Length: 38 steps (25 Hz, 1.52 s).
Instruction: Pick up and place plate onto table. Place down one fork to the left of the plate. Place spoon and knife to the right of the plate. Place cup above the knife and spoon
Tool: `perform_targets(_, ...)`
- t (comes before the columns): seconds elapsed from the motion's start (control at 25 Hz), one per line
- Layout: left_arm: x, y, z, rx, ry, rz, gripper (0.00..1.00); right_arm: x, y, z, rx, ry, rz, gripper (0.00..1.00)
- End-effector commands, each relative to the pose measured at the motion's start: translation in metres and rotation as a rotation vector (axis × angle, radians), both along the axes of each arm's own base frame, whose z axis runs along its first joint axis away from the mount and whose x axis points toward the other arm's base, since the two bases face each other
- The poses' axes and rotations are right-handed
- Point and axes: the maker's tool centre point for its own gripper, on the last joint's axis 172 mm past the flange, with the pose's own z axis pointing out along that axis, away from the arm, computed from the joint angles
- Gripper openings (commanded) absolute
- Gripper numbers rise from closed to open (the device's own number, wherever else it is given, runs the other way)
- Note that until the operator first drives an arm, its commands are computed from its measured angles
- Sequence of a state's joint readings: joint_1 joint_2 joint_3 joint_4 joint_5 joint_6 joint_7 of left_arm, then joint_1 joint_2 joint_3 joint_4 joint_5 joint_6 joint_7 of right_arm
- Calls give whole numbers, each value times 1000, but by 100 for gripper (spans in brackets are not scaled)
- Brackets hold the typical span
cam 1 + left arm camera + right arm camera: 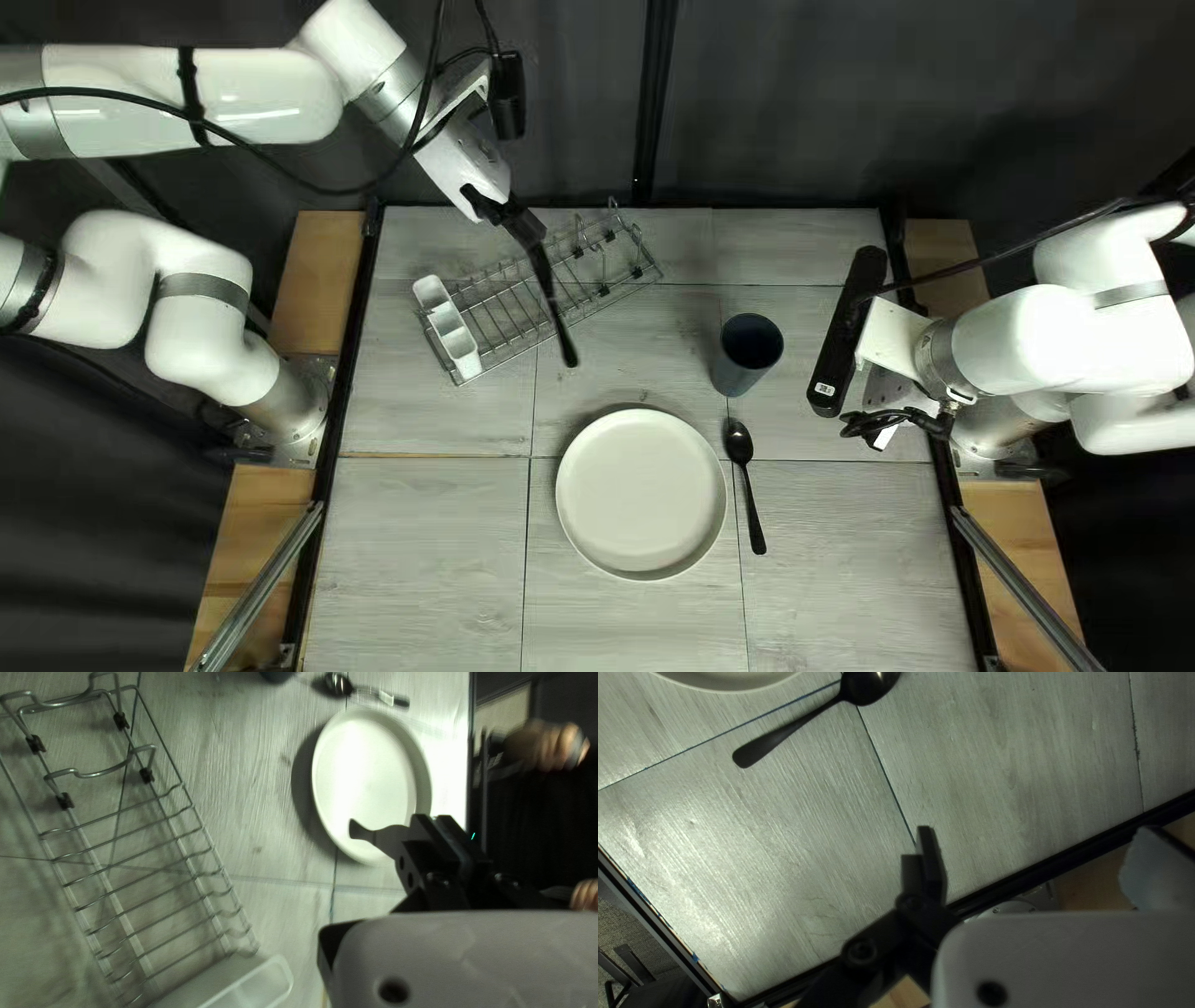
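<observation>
Presently, the wire dish rack [495,308] sits at the far left of the table [429,541], and a white cutlery caddy [448,327] is fixed to its left end. We see the caddy's pale inner walls and divider. The dark blue cup [747,355] stands upright with its mouth up, and we cannot tell what its dark inside holds. The white plate [640,490] lies flat near the table's middle. The black spoon [745,485] lies just right of it, with its bowl toward the cup and its handle toward the near edge.

The left gripper [512,217] hangs raised over the rack, clamped on a long black utensil [553,299]. We cannot tell whether it is the knife or the fork. It slants down from the fingers, and its lower tip is past the rack's near edge, above the table. In the left wrist view a short flat end pokes out ahead of the fingers, in line with the plate's rim.

The right gripper [922,858] has its fingers spread and holds nothing. It is over bare table near the right edge, with the spoon well ahead of it.
</observation>
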<state>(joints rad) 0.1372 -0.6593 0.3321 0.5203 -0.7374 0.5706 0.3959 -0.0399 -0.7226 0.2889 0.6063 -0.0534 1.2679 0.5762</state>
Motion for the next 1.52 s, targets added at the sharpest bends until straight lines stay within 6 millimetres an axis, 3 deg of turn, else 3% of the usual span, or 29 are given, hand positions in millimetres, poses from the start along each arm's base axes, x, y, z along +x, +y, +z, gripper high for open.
perform_targets(0.04,0,0,-1,-3,-1,6,0,0,0,0,0,0,0,100)
perform_targets(0.08,-3,1,-5,-14,-7,8,0,0,0,0,0,0,0,100)
perform_targets(0.16,14,0,-5,-59,-13,72,0,0,0,0,0,0,0,100)
perform_targets(0.28,33,-16,11,-150,-102,230,0,0,0,0,0,0,0,100)
perform_targets(1.2,34,-21,17,-164,-121,274,0,0,0,0,0,0,0,100)
perform_targets(1.36,34,-21,17,-164,-121,274,0,40,-16,-22,17,-23,-20,100)
perform_targets(1.52,34,-21,17,-164,-121,274,0,69,-22,-18,-2,-50,-57,100)
